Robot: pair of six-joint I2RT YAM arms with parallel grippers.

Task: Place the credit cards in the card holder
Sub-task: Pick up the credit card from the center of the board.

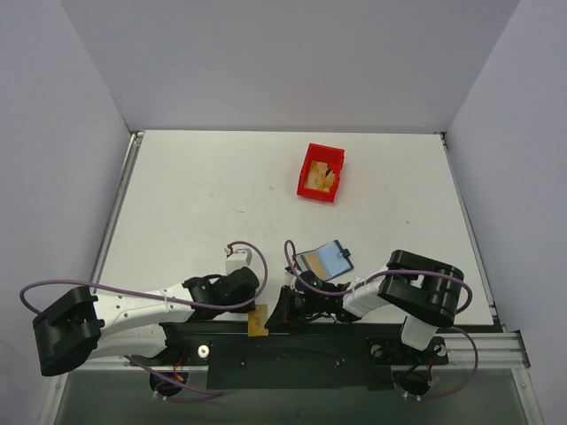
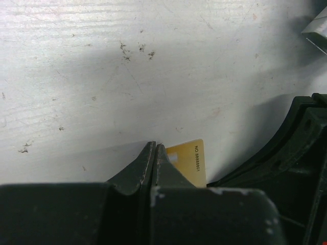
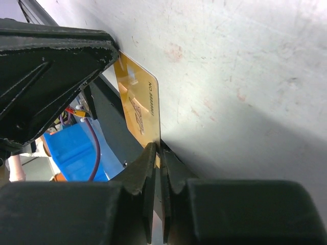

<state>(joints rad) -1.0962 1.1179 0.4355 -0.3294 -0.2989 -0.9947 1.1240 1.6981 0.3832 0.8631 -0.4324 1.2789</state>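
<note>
A tan-gold credit card (image 1: 258,320) lies at the table's near edge, partly over the black rail. My right gripper (image 1: 273,317) is shut on its near edge; the right wrist view shows the card (image 3: 140,102) pinched between the fingertips (image 3: 161,153). My left gripper (image 1: 251,305) is shut, its tips (image 2: 154,147) down at the card's (image 2: 193,161) other end, with that end held between them. The navy card holder (image 1: 323,261) lies open, shiny blue inside up, just behind the right gripper. A tan piece, perhaps the second card (image 1: 319,181), lies in the red bin.
The red plastic bin (image 1: 306,168) stands at the back, right of centre. The black mounting rail (image 1: 292,341) runs along the near edge under the card. The two grippers are close together, and the right arm (image 2: 299,153) fills the right side of the left wrist view.
</note>
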